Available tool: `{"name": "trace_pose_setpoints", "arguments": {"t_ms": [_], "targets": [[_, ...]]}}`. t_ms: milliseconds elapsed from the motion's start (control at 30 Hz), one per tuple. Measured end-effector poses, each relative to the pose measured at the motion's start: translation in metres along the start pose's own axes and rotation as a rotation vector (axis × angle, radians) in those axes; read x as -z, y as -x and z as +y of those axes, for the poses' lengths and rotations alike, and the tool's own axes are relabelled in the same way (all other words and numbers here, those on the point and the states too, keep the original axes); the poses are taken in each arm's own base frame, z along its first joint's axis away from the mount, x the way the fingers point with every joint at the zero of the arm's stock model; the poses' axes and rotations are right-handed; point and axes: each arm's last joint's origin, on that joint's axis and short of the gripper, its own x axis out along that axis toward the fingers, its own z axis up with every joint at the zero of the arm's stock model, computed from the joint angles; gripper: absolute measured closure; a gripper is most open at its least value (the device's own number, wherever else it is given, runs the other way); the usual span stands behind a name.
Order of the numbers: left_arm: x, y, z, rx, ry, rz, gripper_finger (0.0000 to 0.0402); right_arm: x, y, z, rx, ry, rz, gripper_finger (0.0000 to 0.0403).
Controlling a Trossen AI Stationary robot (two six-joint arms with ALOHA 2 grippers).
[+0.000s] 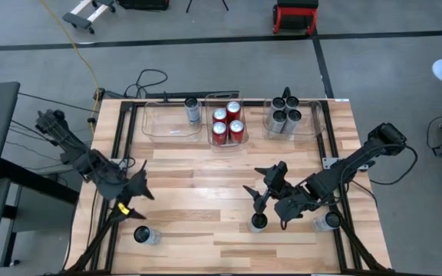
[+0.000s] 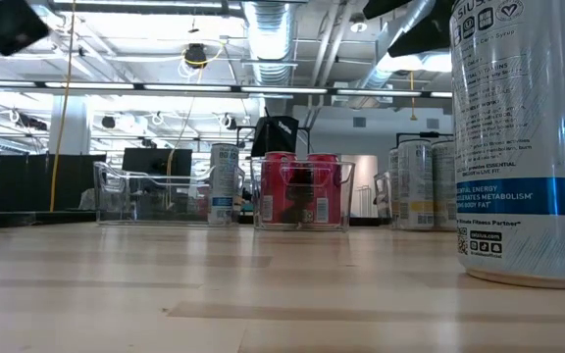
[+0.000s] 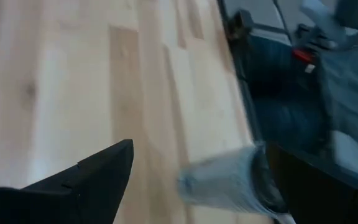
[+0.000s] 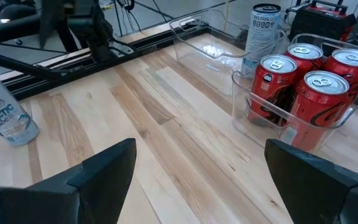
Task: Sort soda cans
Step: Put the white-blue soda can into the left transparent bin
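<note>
- Three clear bins (image 1: 171,130) line the desk's (image 1: 206,184) far edge: one silver can (image 1: 193,110) alone in the left bin, four red cans (image 1: 228,123) in the middle, dark-topped ones (image 1: 284,115) on the right, grouped by kind.
- Three loose cans wait at the near edge.
- Left gripper (image 1: 131,198), fingers apart, hovers near the left stray (image 1: 145,235), likely lining up a grab.
- Right gripper (image 1: 270,201), also spread and empty, hangs by the middle stray (image 1: 258,223); another (image 1: 328,221) stands beside its arm.

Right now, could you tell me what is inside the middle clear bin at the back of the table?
The middle bin holds four red cans standing upright, silver tops showing. Whatever lies beneath them is covered.
</note>
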Motion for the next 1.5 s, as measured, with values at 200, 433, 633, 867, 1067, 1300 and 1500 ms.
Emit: {"name": "trace_pose_setpoints", "arguments": {"t_ms": [200, 433, 633, 867, 1067, 1300, 1500], "targets": [[0.0, 0.003, -0.007, 0.064, 0.109, 0.045, 0.0041, -0.001, -0.002, -0.001, -0.003, -0.006, 0.01, 0.0029], [-0.007, -0.001, -0.026, 0.088, 0.139, 0.087, 0.0041, -0.002, -0.006, -0.003, 0.01, -0.009, 0.012, 0.0029], [-0.009, -0.019, -0.049, 0.016, 0.101, 0.205, 0.0041, -0.001, -0.006, -0.003, -0.002, 0.0, 0.033, 0.0029], [-0.006, -0.034, -0.069, -0.089, 0.003, 0.262, 0.0055, 0.008, -0.011, -0.001, 0.013, 0.015, 0.056, 0.0029], [-0.002, -0.035, -0.076, -0.095, 0.048, 0.257, 0.0057, 0.015, -0.023, -0.001, 0.025, 0.03, 0.099, 0.0029], [-0.001, -0.034, -0.077, -0.122, 0.049, 0.216, 0.0057, 0.01, -0.03, 0.002, 0.025, 0.014, 0.054, 0.0029], [0.003, -0.037, -0.077, -0.129, 0.079, 0.2, 0.0057, 0.007, -0.03, 0.004, 0.009, 0.021, 0.035, 0.0029]]}}
